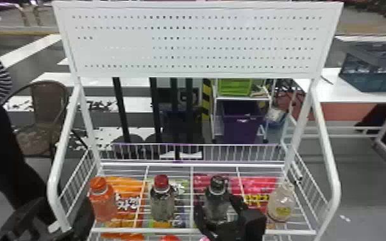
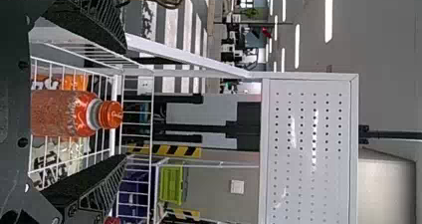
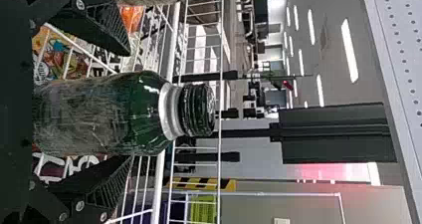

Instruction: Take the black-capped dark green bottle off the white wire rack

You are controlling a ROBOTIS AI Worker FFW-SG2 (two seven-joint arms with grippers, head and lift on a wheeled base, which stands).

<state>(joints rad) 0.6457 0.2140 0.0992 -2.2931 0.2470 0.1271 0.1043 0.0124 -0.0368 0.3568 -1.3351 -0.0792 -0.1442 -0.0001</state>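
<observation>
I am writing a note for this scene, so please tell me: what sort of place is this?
Probably a large indoor hall, perhaps for robot testing or demonstration, with a shop-like display. Rows of ceiling lights run overhead, and a white wire rack holds bottles and bright packets.

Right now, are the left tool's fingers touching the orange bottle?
Apart. The left wrist view shows the orange bottle between the open fingers of the left tool, with a visible gap on either side.

dark green bottle (image 1: 216, 206) | black-capped | upright | on white wire rack (image 1: 170, 164)
</observation>
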